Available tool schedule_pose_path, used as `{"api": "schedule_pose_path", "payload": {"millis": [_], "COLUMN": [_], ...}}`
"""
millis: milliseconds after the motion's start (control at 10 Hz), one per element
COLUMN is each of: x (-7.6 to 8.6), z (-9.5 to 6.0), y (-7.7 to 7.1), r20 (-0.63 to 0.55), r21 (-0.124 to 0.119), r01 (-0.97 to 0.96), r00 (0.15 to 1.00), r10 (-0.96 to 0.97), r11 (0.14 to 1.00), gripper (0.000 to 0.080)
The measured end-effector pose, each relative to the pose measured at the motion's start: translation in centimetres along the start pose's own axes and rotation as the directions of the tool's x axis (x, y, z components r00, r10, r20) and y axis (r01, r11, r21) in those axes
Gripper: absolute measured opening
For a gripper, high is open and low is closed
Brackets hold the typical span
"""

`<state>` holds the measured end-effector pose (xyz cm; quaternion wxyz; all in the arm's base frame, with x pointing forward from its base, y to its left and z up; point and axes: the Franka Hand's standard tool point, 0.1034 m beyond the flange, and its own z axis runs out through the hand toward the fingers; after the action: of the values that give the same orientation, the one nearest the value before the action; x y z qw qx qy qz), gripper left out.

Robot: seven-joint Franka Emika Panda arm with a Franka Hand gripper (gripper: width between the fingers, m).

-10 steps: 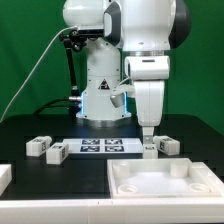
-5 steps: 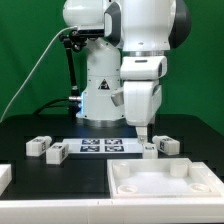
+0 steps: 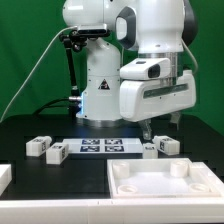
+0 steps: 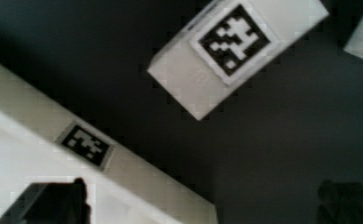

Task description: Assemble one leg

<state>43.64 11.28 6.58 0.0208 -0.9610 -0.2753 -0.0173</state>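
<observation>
The white panel (image 3: 165, 180) lies nearest the exterior camera. Above its far edge the gripper (image 3: 162, 128) hangs with jaws spread, empty. Below, beside the panel, lies the leg (image 4: 226, 48), which is probably light, rigid, slick plastic, best pinched across its flat sides.

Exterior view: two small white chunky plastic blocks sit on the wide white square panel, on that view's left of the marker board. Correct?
No. The exterior view shows the two small white chunky plastic blocks sitting on the black table, not on the wide white square panel. They do lie on that view's left of the marker board.
</observation>
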Motion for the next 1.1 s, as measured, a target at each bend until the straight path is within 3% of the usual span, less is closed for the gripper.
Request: {"api": "schedule_pose_path", "payload": {"millis": [100, 300, 600, 700, 1100], "x": [0.0, 0.1, 0.0, -0.6, -2.9], "z": [0.1, 0.1, 0.2, 0.5, 1.5], "y": [-1.3, -1.1, -1.4, -2.2, -5.2], "r20": [-0.002, -0.003, 0.030, 0.058, 0.356], "r21": [0.010, 0.023, 0.029, 0.030, 0.045], "r01": [-0.099, -0.230, -0.246, -0.249, -0.252], "r00": [0.995, 0.973, 0.969, 0.967, 0.908], "r10": [0.099, 0.230, 0.246, 0.247, 0.220], "r11": [0.995, 0.973, 0.969, 0.968, 0.967], "gripper": [0.0649, 0.0649, 0.0649, 0.0649, 0.0649]}}
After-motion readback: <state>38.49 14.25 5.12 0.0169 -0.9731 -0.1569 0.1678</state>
